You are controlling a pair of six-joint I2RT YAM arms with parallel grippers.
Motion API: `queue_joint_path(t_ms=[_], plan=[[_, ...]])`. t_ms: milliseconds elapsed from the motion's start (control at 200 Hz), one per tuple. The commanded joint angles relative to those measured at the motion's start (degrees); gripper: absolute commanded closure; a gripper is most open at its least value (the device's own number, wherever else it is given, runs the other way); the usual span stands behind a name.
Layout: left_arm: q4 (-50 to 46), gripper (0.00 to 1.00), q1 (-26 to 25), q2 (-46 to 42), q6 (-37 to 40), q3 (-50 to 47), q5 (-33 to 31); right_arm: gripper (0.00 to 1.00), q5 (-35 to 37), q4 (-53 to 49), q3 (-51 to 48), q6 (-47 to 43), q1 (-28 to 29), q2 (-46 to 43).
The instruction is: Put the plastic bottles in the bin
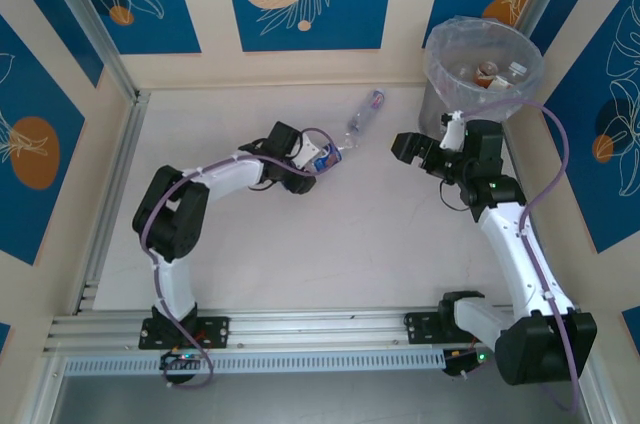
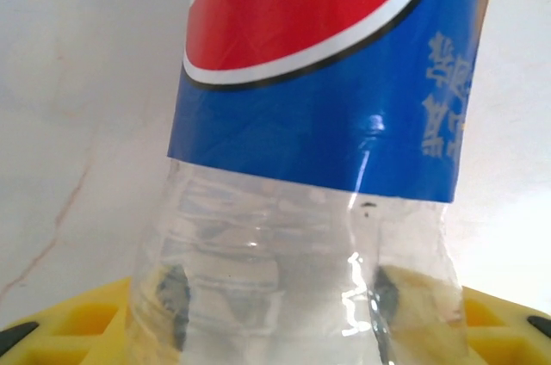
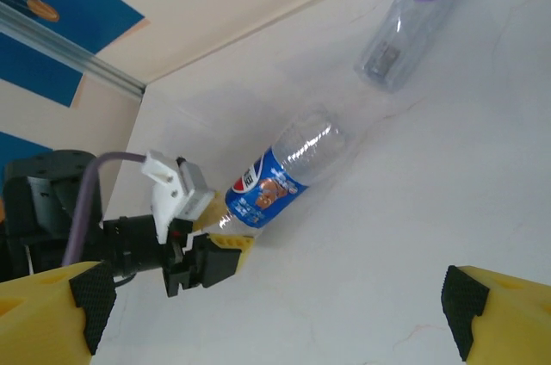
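clear bottle (image 2: 258, 296), blue-and-red label (image 2: 327, 115); grey bin (image 1: 432, 110)

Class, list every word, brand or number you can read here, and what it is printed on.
On the blue-label bottle: round red, white and blue logo, no word; pale characters beside it, too blurred.
On the far bottle: red-and-white label, too small.
On bottles in the bin: labels too small.

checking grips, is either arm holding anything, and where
Left gripper clamps the blue-labelled bottle on its clear part beside the label; right gripper holds nothing.
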Motion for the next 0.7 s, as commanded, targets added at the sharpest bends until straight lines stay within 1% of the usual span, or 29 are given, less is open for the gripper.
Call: queue_joint_path(t_ms=[0, 145, 315, 415, 510, 585, 695], plan=[[0.95, 0.48, -0.34, -4.58, -5.33, -2.35, 7.30, 0.00, -4.03, 3.10, -2.27, 1.09, 0.77, 0.03], [1.32, 0.48, -0.39, -8.82, -8.52, -5.41, 15.98, 0.01, -8.44, 9.30, -5.15, 4.37, 0.86, 0.32], [5.23, 0.47, -0.31, -13.35, -13.89, -8.51, 24.57, 0.00, -12.53, 14.27, -5.89, 8.91, 1.21, 2.14], [7.63, 0.47, -0.55, -15.46, -17.02, -9.65, 26.06, 0.01, -12.70, 15.00, -5.12, 12.78, 1.90, 3.68], [9.42, 0.47, -1.17, -17.04, -18.47, -10.29, 27.09, 0.00, -12.52, 17.08, -5.29, 13.75, 3.90, 5.31], [9.19, 0.47, -1.89, -17.55, -18.16, -9.98, 26.48, 0.01, -11.68, 18.10, -5.00, 13.68, 5.44, 6.97], [8.58, 0.47, -2.67, -17.19, -17.91, -9.25, 26.58, 0.00, -11.26, 22.75, -5.11, 15.99, 7.19, 9.11]])
